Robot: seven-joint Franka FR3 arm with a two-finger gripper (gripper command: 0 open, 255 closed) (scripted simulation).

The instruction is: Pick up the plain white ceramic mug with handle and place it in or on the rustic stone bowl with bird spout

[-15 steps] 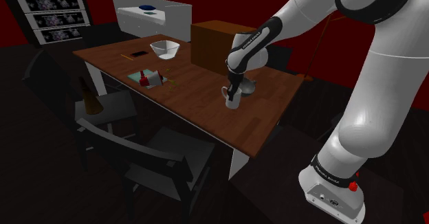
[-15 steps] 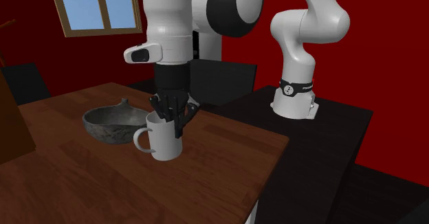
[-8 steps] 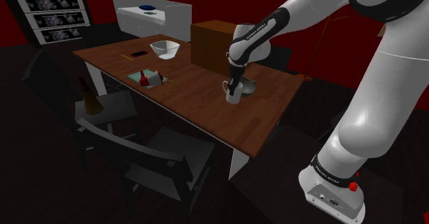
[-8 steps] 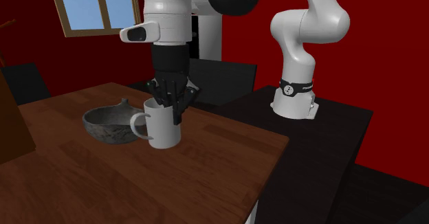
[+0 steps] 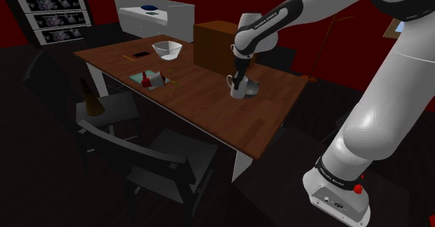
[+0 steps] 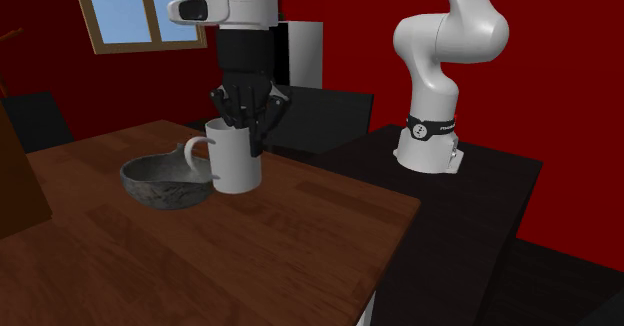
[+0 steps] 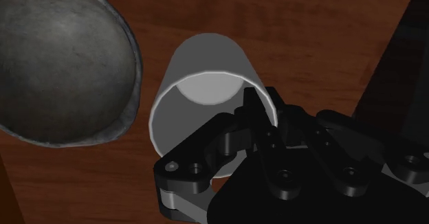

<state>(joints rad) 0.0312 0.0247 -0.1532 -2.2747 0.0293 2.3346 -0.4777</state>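
The white mug (image 6: 234, 158) hangs upright above the brown table (image 6: 300, 244), its handle turned toward the grey stone bowl (image 6: 160, 181). My black gripper (image 6: 248, 126) is shut on the mug's rim, one finger inside and one outside. In the shoulder view the mug (image 5: 238, 88) is lifted beside the bowl (image 5: 252, 88), under the gripper (image 5: 238, 78). From the wrist, the mug (image 7: 199, 85) sits clasped at the gripper (image 7: 256, 123), with the bowl (image 7: 58, 58) beside it, its hollow showing nothing inside.
A brown box (image 5: 216, 43) stands behind the bowl. Farther along the table sit a white bowl (image 5: 167, 49) and a small tray with red items (image 5: 149, 79). Dark chairs (image 5: 150, 159) stand along the table's near edge.
The gripper has lifted the mug off the table and carried it a little toward the stone bowl, staying shut on the rim throughout.
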